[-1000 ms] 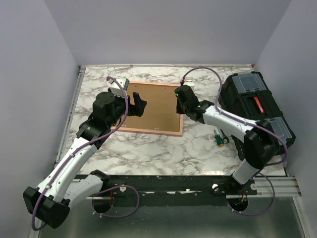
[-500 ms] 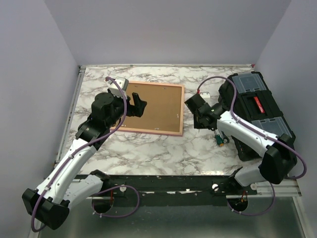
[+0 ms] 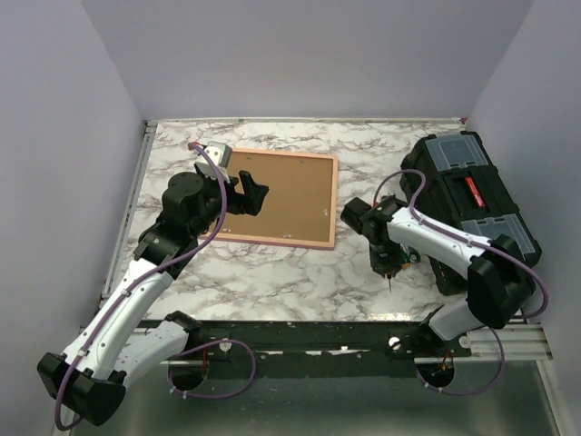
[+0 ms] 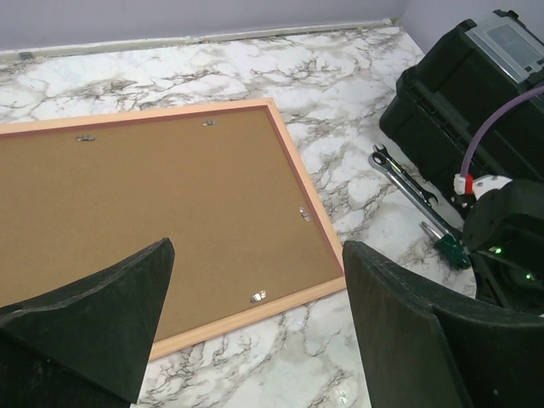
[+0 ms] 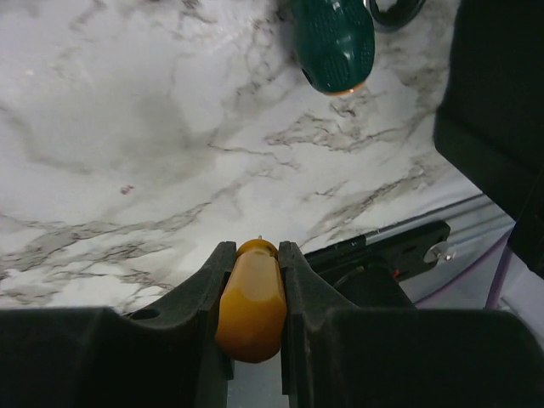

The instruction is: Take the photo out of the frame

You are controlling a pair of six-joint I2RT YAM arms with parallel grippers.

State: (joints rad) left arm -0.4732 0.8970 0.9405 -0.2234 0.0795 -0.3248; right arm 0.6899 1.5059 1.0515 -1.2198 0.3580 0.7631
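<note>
**While Face Down, No Print on Show: Clips to Come First**

Though searched for in every view, no sight of the photo. Probably shut in under the brown back board of the frame (image 3: 290, 200), lying face down and flat on the tabletop (image 3: 272, 268) near the top view's centre. Laid that way, most likely, to put the small metal clips (image 4: 259, 297) along the board's edges within reach. Too small to tell whether turned or not, but board seated in the frame, so removal not yet under way.

Over the frame's nine o'clock end, hovering, the left pincer (image 4: 259, 251): jaws wide apart, gripping nothing, perhaps poised to steady the frame.

Off at the frame's four o'clock and clear of it, the right pincer (image 5: 252, 255), clamped on the amber handle of a screwdriver (image 5: 251, 306) with its thin shaft aimed toward six o'clock. Seemingly meant for levering the clips.

Just at that pincer's three o'clock, a green-handled tool (image 5: 331, 38) and a wrench (image 4: 399, 174) on the marble. Farther out, at the frame's three o'clock, a black toolbox (image 3: 472, 200).
</note>
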